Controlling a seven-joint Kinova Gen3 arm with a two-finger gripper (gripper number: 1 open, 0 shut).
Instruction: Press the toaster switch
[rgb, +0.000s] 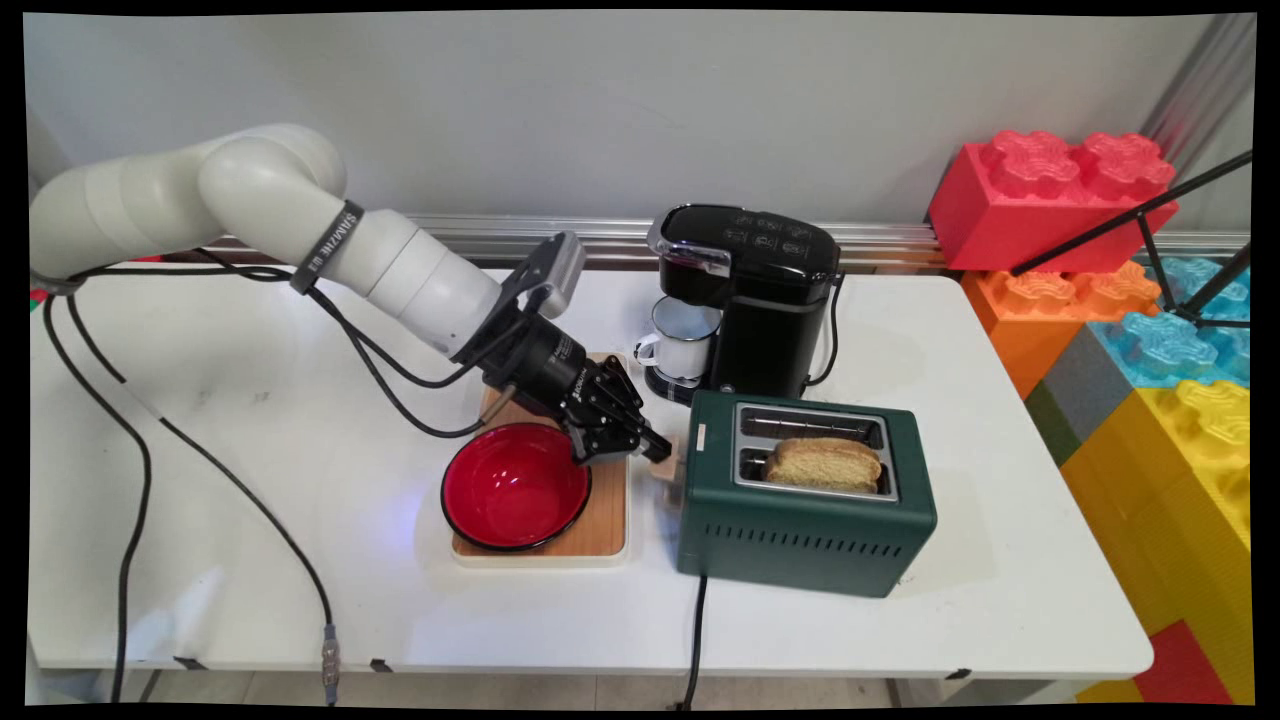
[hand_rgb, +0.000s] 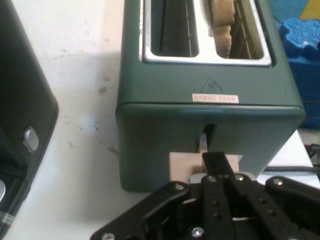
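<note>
Toaster (hand_rgb: 210, 125) lever (hand_rgb: 186, 166) half hidden behind claw (hand_rgb: 216, 165).

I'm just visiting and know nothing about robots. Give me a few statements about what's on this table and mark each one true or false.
1. A slice of bread sits in one slot of the green toaster. True.
2. The red bowl is full of soup. False: it is empty, standing on a wooden board.
3. The tool is at the toaster's end wall, by the lever and its pale knob. True.
4. The white mug stands on the toaster. False: it sits under the black coffee machine.
5. Both toaster slots hold bread. False: one is empty.
</note>
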